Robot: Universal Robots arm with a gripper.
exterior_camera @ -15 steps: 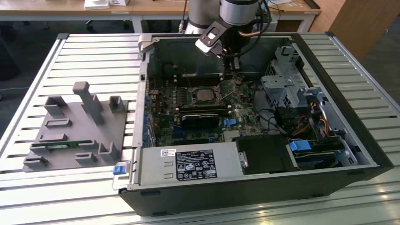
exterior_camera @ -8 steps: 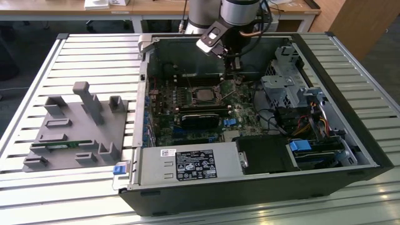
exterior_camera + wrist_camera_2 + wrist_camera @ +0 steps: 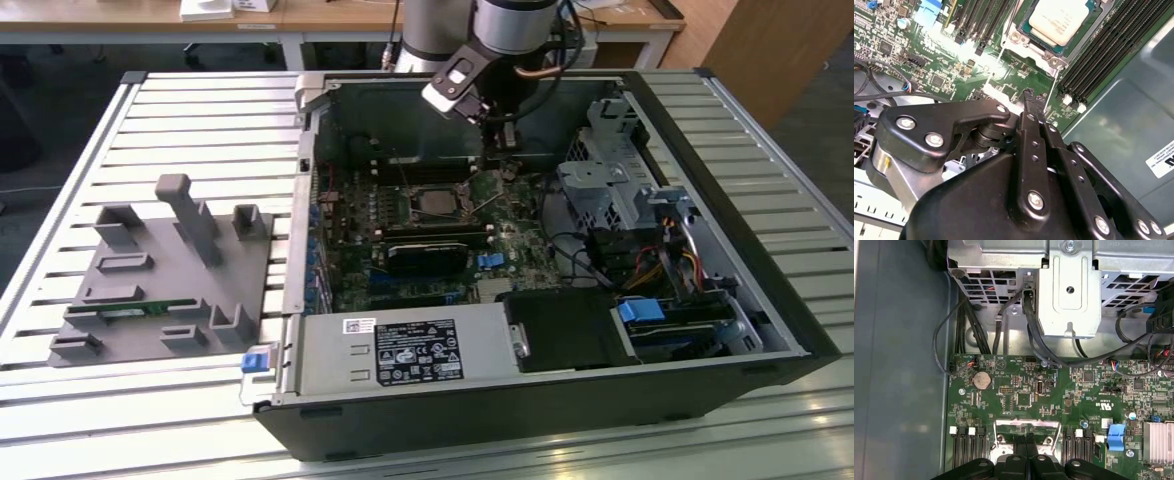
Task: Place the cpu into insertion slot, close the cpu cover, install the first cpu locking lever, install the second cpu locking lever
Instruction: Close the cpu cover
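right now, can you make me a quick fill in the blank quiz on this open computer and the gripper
1. The circuit board around the chip is coloured ___.
2. The gripper hangs over the board with its two fingers pressed ___.
3. The grey rack stands on the table, at the exterior view's ___ of the computer case.
Missing words: green; together; left.

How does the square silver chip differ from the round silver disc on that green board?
The cpu is square; the disc is round. The cpu lies inside a metal frame between long black memory slots; the disc sits near the board's edge, by black cables. Both are pale metal and lie flat on the green motherboard.
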